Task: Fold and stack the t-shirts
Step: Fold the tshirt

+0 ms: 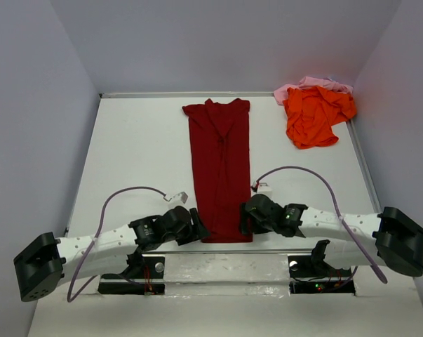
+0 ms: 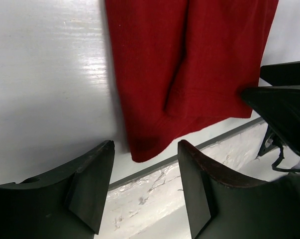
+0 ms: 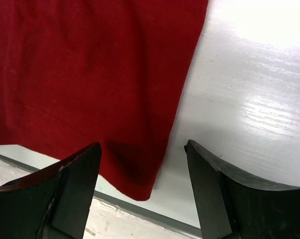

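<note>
Maroon t-shirt [image 1: 220,172] lies folded lengthwise at the centre of the desk [image 1: 141,147], hem toward 6 o'clock. Only the top view shows the orange t-shirt [image 1: 315,116] and pink t-shirt [image 1: 306,84], bunched together at 1 o'clock. Wrist views show the left end effector [image 2: 146,149] and right end effector [image 3: 143,147] spread, a hem corner seen between each pair of fingers, unpinched.

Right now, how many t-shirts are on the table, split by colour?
Maroon t-shirt, laid out flat: 1
Orange t-shirt, crumpled in the far right corner: 1
Pink t-shirt, partly under the orange one: 1
Total: 3
</note>
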